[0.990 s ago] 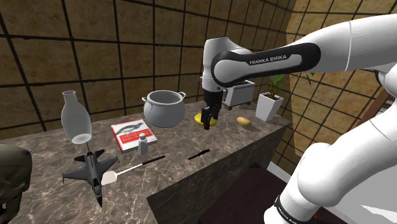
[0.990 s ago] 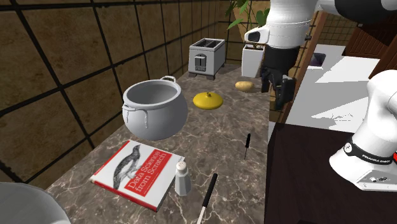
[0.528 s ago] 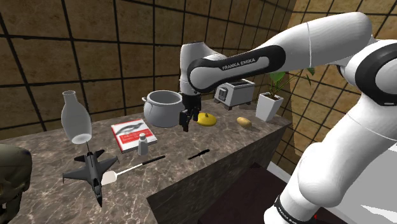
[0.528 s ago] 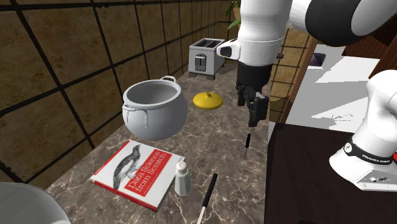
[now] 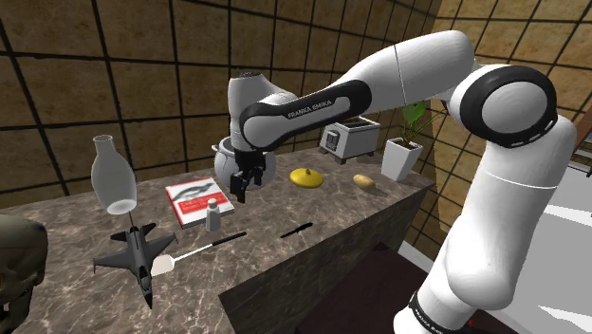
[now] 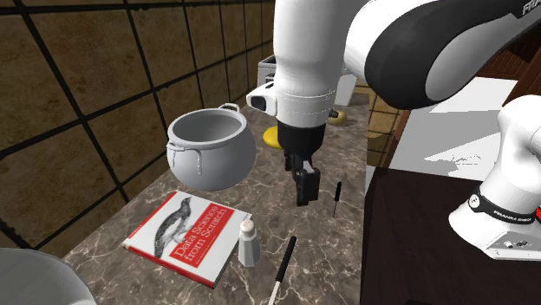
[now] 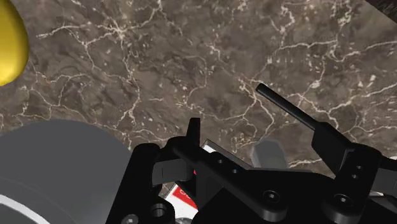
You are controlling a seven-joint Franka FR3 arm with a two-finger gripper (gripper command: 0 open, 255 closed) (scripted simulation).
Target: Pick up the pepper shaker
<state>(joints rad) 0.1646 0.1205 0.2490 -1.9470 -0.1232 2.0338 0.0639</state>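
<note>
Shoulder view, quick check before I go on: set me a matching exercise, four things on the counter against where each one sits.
Things
1. pepper shaker
2. yellow lid
3. toy jet
4. toaster

Places
A. between the pot and the potato
B. close beside the red book
C. at the back, next to the white planter
D. near the front edge of the counter, in front of the vase

Pairs: 1-B, 2-A, 3-D, 4-C

Brown tiled wall (image 5: pixel 142 76) with dark grout, dark white-veined marble counter (image 6: pixel 321 243)
</note>
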